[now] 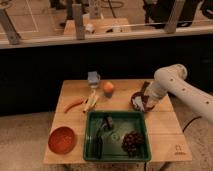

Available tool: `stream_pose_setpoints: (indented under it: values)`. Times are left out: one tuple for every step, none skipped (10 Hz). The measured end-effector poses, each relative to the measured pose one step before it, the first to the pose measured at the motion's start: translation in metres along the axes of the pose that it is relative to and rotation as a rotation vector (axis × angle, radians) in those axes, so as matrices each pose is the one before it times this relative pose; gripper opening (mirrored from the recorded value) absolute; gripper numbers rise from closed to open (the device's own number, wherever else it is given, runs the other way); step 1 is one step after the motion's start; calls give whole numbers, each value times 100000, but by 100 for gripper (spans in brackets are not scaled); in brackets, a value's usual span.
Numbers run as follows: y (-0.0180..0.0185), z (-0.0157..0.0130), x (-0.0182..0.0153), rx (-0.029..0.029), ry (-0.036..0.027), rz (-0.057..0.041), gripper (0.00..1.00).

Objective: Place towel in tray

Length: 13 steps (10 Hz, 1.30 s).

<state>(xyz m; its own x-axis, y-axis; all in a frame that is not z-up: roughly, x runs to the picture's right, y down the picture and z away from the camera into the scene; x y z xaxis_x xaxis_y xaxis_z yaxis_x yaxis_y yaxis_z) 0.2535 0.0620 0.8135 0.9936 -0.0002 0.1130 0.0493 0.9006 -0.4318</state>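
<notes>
The towel (138, 104) is a small pale cloth lying in the dark purple bowl (135, 98) at the right side of the table. My gripper (145, 96) reaches down from the white arm on the right and sits right over that bowl, at the towel. The arm hides part of the bowl. The dark green tray (90, 137) stands at the table's front middle, just left of and below the bowl.
In the tray lie dark grapes (132, 141) and a few dark items (106, 125). An orange bowl (62, 140) sits front left. A blue-grey block (93, 77), an orange fruit (108, 88), a carrot (74, 105) and a pale stick-like item (92, 100) lie further back.
</notes>
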Motion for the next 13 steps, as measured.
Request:
stream_pose_setpoints:
  values:
    - [-456, 248, 126, 483, 242, -182, 58]
    - [-499, 352, 140, 453, 450, -363, 58]
    - [-361, 419, 141, 173, 148, 56, 58]
    - [-312, 763, 376, 24, 508, 387, 58]
    - [-396, 879, 444, 37, 410, 865, 58]
    - [-206, 614, 207, -144, 594, 396, 58]
    - [-324, 527, 53, 10, 531, 318, 58]
    - [-179, 317, -98, -185, 179, 276, 58]
    - [-123, 557, 158, -232, 548, 356, 58]
    - [-121, 626, 348, -316, 423, 835, 58]
    - [-4, 579, 120, -527, 4, 478, 58]
    - [-150, 453, 67, -262, -38, 424, 58]
    - [-59, 305, -194, -410, -476, -42, 58]
